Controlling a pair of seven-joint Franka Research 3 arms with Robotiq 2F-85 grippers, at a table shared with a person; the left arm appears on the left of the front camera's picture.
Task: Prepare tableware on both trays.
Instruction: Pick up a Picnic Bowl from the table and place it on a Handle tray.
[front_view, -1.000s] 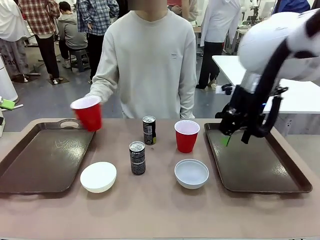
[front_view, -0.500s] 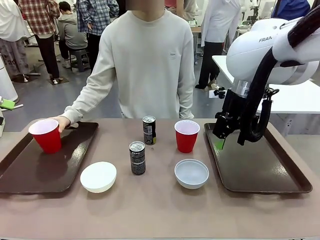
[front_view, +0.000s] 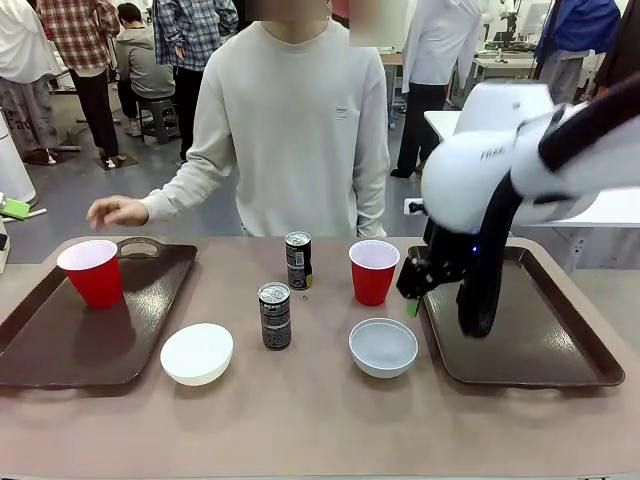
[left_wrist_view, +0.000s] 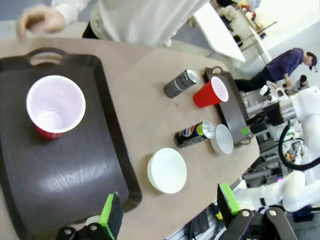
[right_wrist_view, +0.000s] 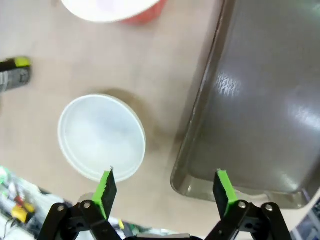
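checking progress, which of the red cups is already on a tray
The red cup standing on the left tray, at its far end. The other red cup stands on the bare table beside the right tray.

On your tan tabletop (front_view: 320, 430), a left tray (front_view: 70, 350) and right tray (front_view: 530, 350) flank, mid-frame, the upper can (front_view: 298, 260), lower can (front_view: 275, 315), red cup (front_view: 373, 272), cream bowl (front_view: 197, 353) and grey bowl (front_view: 383, 346).

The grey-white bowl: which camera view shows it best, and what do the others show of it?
The right wrist view: the grey-white bowl lies close below, seen from above, its empty inside plain. The front view shows it obliquely; the left wrist view shows it small and far.
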